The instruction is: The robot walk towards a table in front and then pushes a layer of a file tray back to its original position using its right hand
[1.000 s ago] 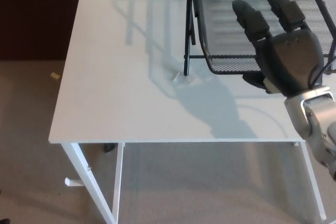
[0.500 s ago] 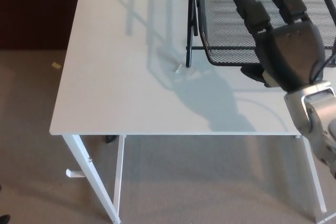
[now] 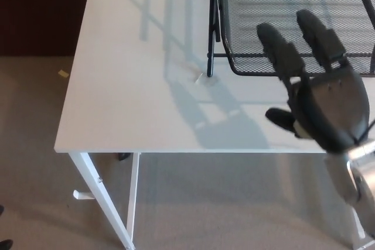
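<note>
Tray [image 3: 293, 21] layer sits pushed in on the table [image 3: 135, 86], its mesh under my fingertips. My right hand [image 3: 313, 95] hovers open, empty. Pushing with fingers above the rim could snag mesh or skid the whole rack.

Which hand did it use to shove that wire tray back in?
The right hand. It hangs open just in front of the pushed-in mesh tray layer, fingers pointing at its front rim. The left hand is not in view.
</note>
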